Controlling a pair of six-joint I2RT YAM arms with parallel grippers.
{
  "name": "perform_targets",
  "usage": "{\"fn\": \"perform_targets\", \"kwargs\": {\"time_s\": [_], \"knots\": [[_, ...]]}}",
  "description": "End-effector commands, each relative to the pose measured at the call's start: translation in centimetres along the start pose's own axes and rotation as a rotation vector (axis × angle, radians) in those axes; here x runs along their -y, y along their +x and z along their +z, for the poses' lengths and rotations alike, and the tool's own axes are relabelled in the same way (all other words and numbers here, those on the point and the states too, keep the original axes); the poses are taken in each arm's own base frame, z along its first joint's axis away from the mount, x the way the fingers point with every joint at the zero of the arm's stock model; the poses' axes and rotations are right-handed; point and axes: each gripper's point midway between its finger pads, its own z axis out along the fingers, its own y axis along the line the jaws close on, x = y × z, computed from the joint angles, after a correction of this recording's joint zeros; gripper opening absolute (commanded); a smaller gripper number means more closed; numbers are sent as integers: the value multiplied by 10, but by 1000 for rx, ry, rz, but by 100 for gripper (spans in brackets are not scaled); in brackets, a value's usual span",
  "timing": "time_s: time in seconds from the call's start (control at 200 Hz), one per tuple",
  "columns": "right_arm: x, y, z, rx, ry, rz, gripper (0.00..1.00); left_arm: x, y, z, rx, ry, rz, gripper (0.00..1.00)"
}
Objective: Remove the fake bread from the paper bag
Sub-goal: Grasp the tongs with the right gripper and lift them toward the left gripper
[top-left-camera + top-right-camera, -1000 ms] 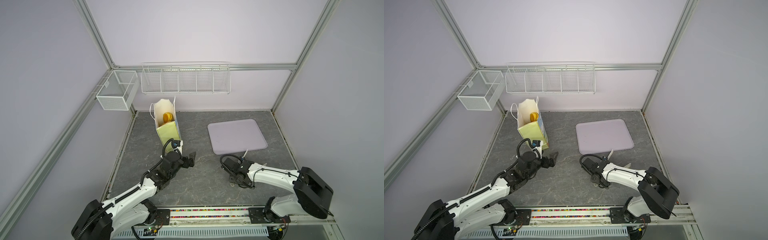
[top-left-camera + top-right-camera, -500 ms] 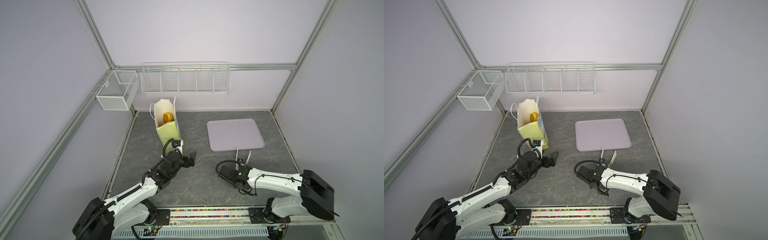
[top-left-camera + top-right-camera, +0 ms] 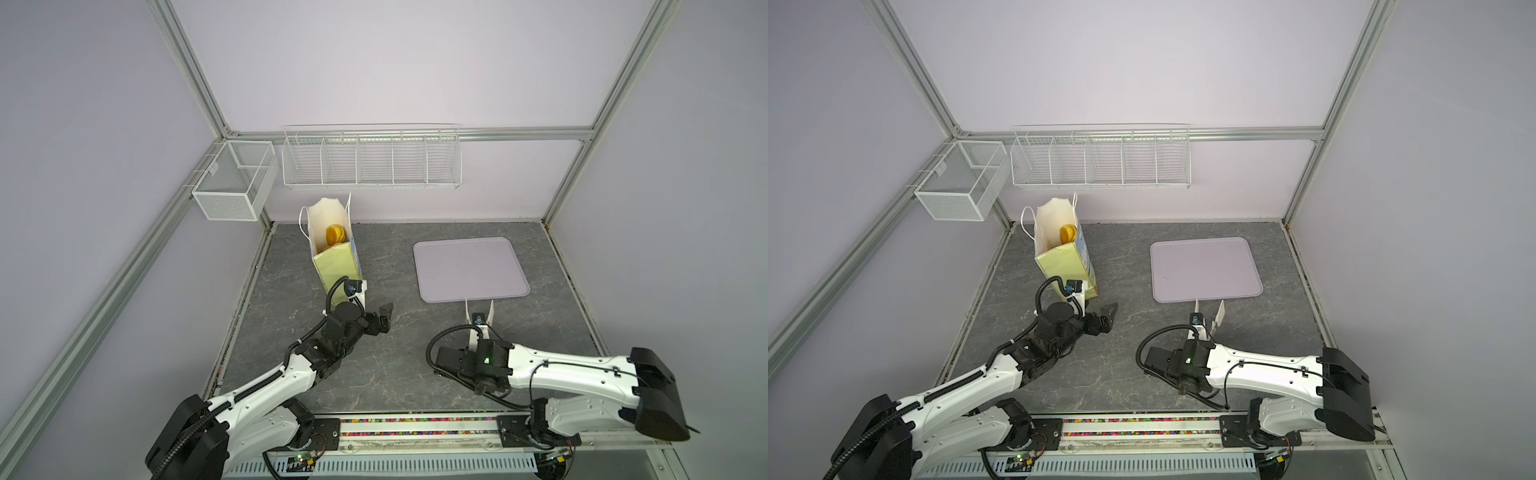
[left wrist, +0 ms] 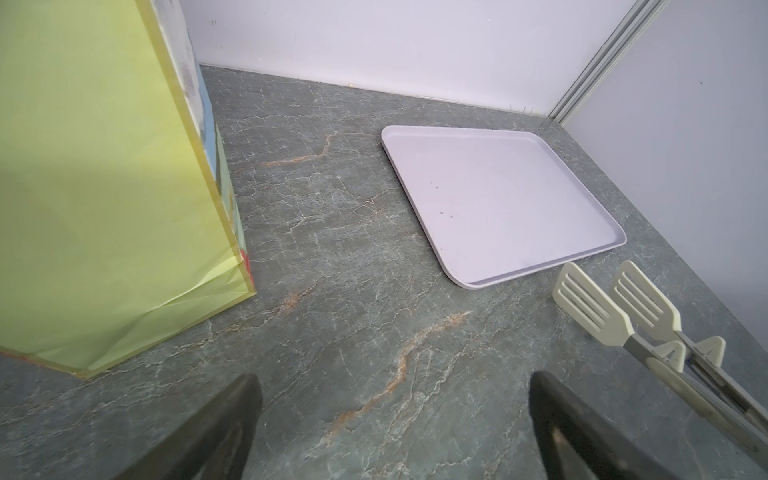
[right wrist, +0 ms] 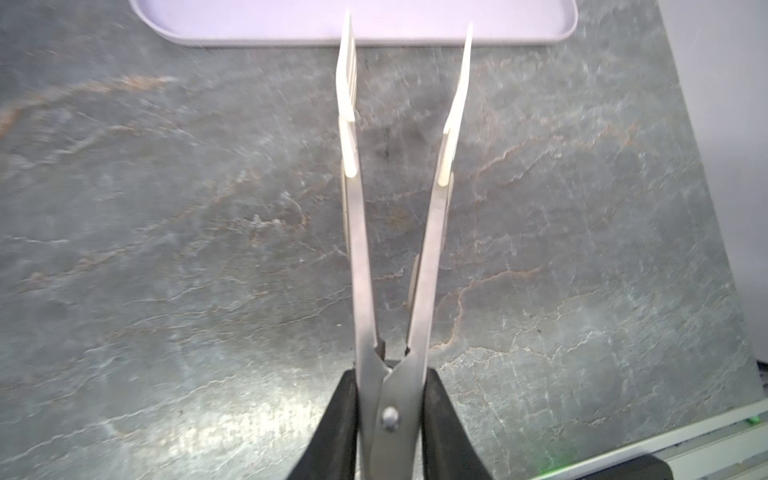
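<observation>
The paper bag (image 3: 334, 266) (image 3: 1065, 266) stands upright at the back left, pale yellow-green with a white inside. One golden piece of fake bread (image 3: 335, 234) (image 3: 1068, 233) shows through its open top. My left gripper (image 3: 384, 318) (image 3: 1106, 318) (image 4: 390, 382) is open and holds nothing, low over the table just in front of the bag (image 4: 104, 187). My right gripper (image 3: 478, 332) (image 3: 1200, 332) (image 5: 390, 374) is shut on the metal tongs (image 3: 479, 311) (image 3: 1208, 316) (image 5: 399, 166). Their cream slotted tips (image 4: 602, 316) are spread apart and point at the tray's near edge.
A flat lilac tray (image 3: 469, 266) (image 3: 1204, 266) (image 4: 498, 195) (image 5: 249, 37) lies at the back right with nothing on it. A white wire rack (image 3: 372, 160) and a mesh basket (image 3: 232, 183) hang on the walls above the table. The aluminium rail (image 3: 415, 428) runs along the front.
My right gripper has closed on the tongs, and its arm has swung so the tips now point at the tray's near edge. The left arm has not moved.
</observation>
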Motion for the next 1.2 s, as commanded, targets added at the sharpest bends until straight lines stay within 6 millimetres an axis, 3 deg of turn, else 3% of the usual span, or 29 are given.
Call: {"fn": "perform_targets", "kwargs": {"time_s": [0.0,0.195,0.315,0.47,0.57,0.835,0.985,1.194], "knots": [[0,-26,-21,157,4,-66,6,13,-27,-9,53,34,-20,99],[-53,-37,-52,283,-90,-262,6,-6,-38,-26,94,-68,-52,99],[-112,-26,-69,334,-222,-415,6,-22,-43,-42,129,-142,-72,99],[-165,-4,-64,285,-396,-509,6,-51,-47,-68,179,-274,-105,99],[-188,13,-49,176,-549,-526,6,-62,-44,-78,184,-304,-118,99],[-199,62,2,-73,-648,-685,7,-72,-25,-75,142,-290,-175,99],[-200,77,21,-132,-656,-695,26,-70,-20,-69,121,-278,-177,99],[-202,61,26,-98,-630,-660,55,-69,-21,-65,112,-277,-163,99]]}}
